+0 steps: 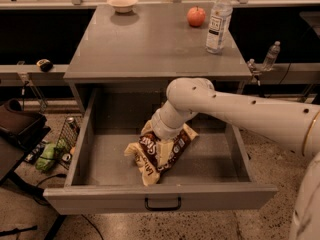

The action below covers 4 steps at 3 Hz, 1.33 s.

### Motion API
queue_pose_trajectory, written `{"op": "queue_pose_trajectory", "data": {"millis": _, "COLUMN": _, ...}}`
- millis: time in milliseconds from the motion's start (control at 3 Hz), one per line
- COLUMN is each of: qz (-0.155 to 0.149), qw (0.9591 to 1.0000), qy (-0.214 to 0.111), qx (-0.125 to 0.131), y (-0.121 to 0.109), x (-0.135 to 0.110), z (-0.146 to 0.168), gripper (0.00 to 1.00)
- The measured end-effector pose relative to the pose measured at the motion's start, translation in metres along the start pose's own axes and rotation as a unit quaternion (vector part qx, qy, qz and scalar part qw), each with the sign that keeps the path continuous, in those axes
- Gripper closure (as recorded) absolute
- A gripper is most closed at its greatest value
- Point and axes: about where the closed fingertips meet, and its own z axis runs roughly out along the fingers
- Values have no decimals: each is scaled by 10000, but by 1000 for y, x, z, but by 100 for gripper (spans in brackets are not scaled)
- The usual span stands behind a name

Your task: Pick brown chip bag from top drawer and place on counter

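The brown chip bag (160, 154) lies crumpled in the middle of the open top drawer (160, 199), dark brown and cream with white lettering. My gripper (162, 146) reaches down into the drawer from the right, at the end of the white arm, and sits right on the bag's upper middle. The wrist hides the contact with the bag. The counter (150, 44) is the grey top of the cabinet, directly behind and above the drawer.
On the counter stand a white bowl (123, 3) at the back left, a red apple (196, 16) and a water bottle (219, 21) at the back right. A wire basket and green items (50, 156) lie on the floor left of the drawer.
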Motion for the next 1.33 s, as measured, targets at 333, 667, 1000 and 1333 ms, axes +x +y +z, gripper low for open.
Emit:
{"op": "queue_pose_trajectory", "data": {"millis": 333, "qz": 0, "qw": 10000, "qy": 0, "qx": 0, "y": 0, "x": -1, "z": -2, "gripper": 72}}
{"op": "queue_pose_trajectory", "data": {"millis": 667, "qz": 0, "qw": 10000, "qy": 0, "qx": 0, "y": -1, "x": -2, "z": -5, "gripper": 94}}
{"op": "queue_pose_trajectory", "data": {"millis": 1000, "qz": -27, "qw": 9988, "qy": 481, "qx": -114, "y": -2, "x": -11, "z": -46, "gripper": 100}}
{"op": "queue_pose_trajectory", "data": {"millis": 1333, "qz": -126, "qw": 9926, "qy": 1206, "qx": 110, "y": -24, "x": -37, "z": -145, "gripper": 100}}
